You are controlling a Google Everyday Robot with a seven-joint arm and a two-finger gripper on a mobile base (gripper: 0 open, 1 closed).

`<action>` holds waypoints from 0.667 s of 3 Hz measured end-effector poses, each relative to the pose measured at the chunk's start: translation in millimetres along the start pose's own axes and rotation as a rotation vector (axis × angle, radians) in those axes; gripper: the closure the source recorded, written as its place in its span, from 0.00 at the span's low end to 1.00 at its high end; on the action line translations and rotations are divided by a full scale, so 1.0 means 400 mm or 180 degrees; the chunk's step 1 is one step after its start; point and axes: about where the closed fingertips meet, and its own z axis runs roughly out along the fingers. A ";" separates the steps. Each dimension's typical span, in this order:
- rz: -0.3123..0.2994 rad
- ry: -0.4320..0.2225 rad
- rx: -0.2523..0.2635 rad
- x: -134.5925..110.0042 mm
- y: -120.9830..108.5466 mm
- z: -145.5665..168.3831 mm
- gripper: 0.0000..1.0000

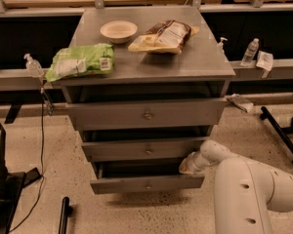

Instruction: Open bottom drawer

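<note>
Sitting by bottom drawer (146,184) — gripper (187,165), bowl (118,31) atop

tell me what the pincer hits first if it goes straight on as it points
Probably the bottom drawer: the pincer is at its right end, pointing mostly down and slightly left. Depth is unclear, so it may pass into the open gap behind the front.
</note>
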 end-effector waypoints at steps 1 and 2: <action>-0.0006 0.0011 0.0004 0.003 0.005 0.017 1.00; -0.0026 0.0048 0.0017 0.012 0.019 0.070 1.00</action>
